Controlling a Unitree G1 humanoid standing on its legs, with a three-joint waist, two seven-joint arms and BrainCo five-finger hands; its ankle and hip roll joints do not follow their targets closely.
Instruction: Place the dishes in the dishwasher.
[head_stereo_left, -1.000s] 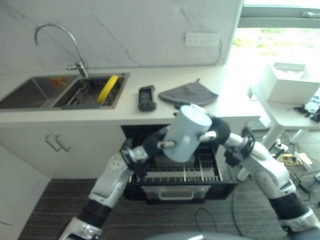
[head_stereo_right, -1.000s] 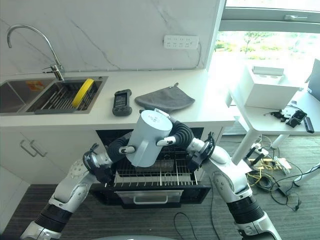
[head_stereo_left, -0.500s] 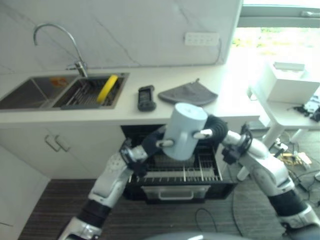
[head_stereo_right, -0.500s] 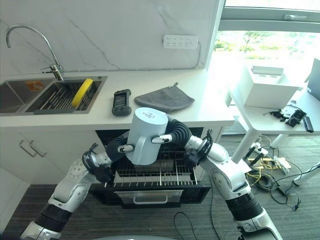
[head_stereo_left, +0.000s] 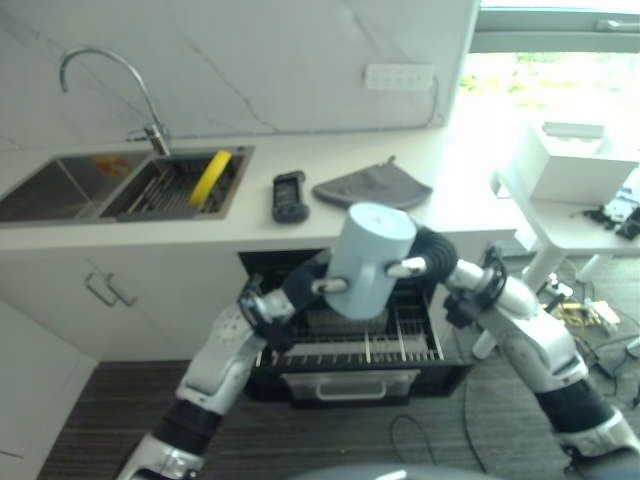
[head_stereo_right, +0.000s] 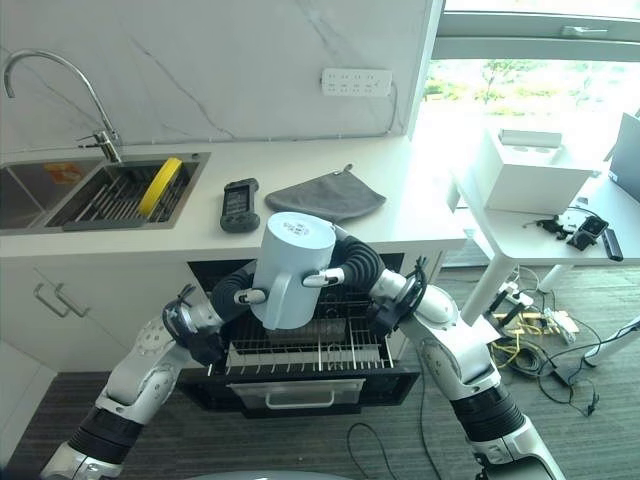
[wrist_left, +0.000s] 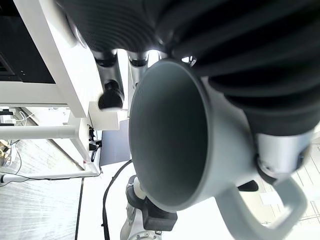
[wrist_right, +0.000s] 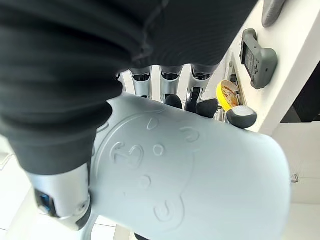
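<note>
Left eye view: I'm gripping the pale mug (head_stereo_left: 367, 262) between left hand (head_stereo_left: 322, 285) and right hand (head_stereo_left: 412, 266), barely shifted, hovering above the dishwasher rack (head_stereo_left: 400, 340), unloaded.

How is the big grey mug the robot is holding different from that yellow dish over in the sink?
The grey mug is tall and cylindrical; the yellow dish is flat and thin. The mug is held in the air between the left hand and right hand, bottom up, above the dishwasher rack; the dish stands on edge in the sink.

Grey mug (wrist_left: 170, 135), open mouth up close, beside silver fingers (wrist_left: 111, 75).
</note>
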